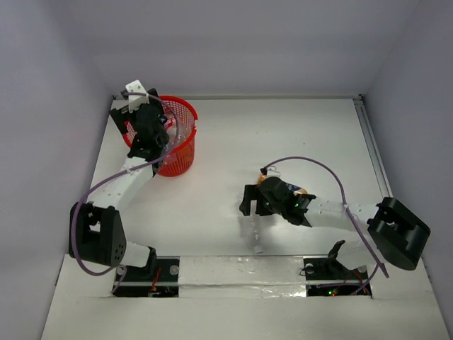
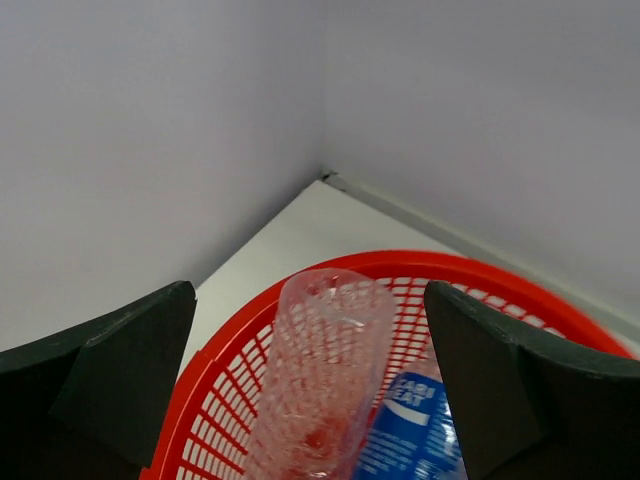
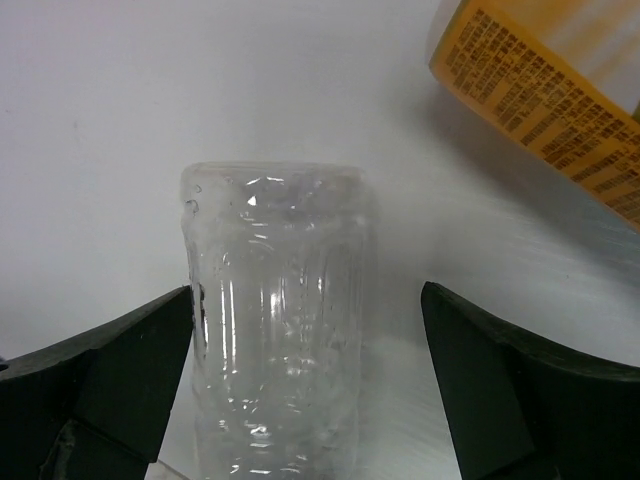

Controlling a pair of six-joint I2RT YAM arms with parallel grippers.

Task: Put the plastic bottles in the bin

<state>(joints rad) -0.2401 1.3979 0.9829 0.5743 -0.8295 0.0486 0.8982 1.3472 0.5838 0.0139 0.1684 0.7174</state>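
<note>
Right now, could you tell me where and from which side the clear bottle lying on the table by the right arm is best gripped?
Grip the clear bottle across its ribbed mid-body, coming down from above. It lies on its side with both long flanks free, and the right gripper has its open jaws either side of it. The orange bottle lies apart.

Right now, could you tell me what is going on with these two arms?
Bottles are being binned. The left arm's fingers stand open over the red mesh basket, with a clear bottle between them untouched, beside a blue-labelled bottle inside. The right arm's fingers are open either side of a second clear bottle lying on the table, not gripping it; an orange-labelled bottle lies nearby.
</note>
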